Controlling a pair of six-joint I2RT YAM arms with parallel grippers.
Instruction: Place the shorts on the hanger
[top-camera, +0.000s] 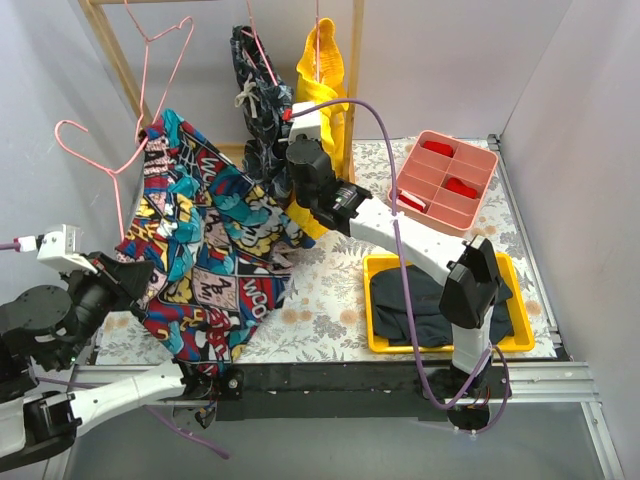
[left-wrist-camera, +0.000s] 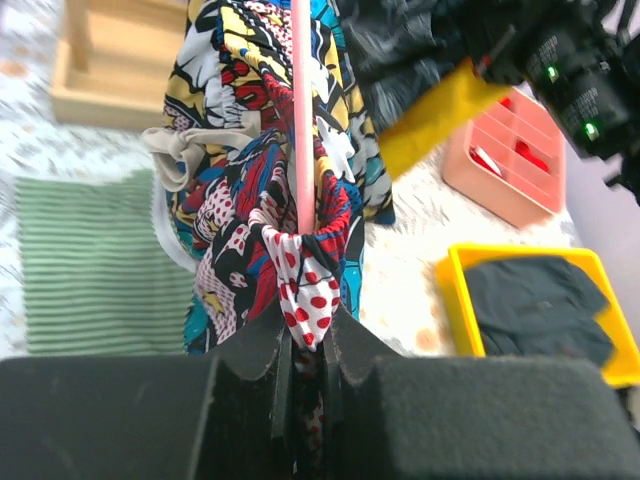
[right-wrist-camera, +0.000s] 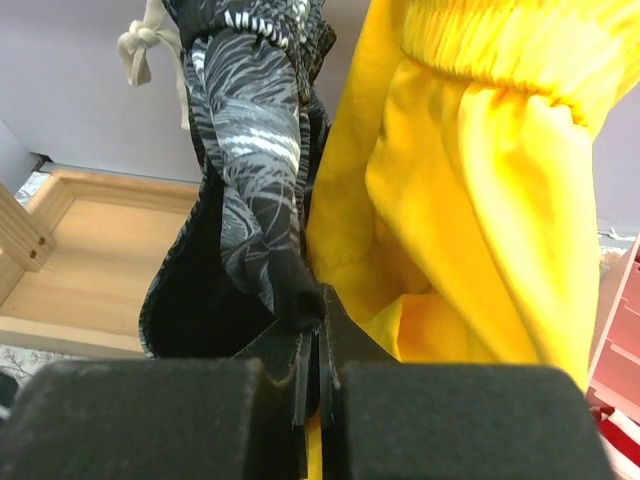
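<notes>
The comic-print shorts (top-camera: 215, 250) hang in a long drape from the pink wire hanger (top-camera: 100, 163), whose hook points left. My left gripper (top-camera: 135, 275) is at the shorts' left edge. In the left wrist view it (left-wrist-camera: 307, 345) is shut on a red-dotted fold of the shorts (left-wrist-camera: 240, 150), with the hanger's wire (left-wrist-camera: 300, 100) running straight up from the jaws. My right gripper (top-camera: 283, 130) is up at the rack. In its wrist view it (right-wrist-camera: 318, 320) is shut on a corner of the black-grey garment (right-wrist-camera: 240, 130).
A yellow garment (top-camera: 320, 70) hangs beside the black-grey one (top-camera: 258, 100) on the wooden rack (top-camera: 120, 60), with another pink hanger (top-camera: 165, 35). A pink compartment tray (top-camera: 490, 160) and a yellow tray (top-camera: 380, 265) holding dark cloth sit at right. A green striped cloth (left-wrist-camera: 90, 260) lies below.
</notes>
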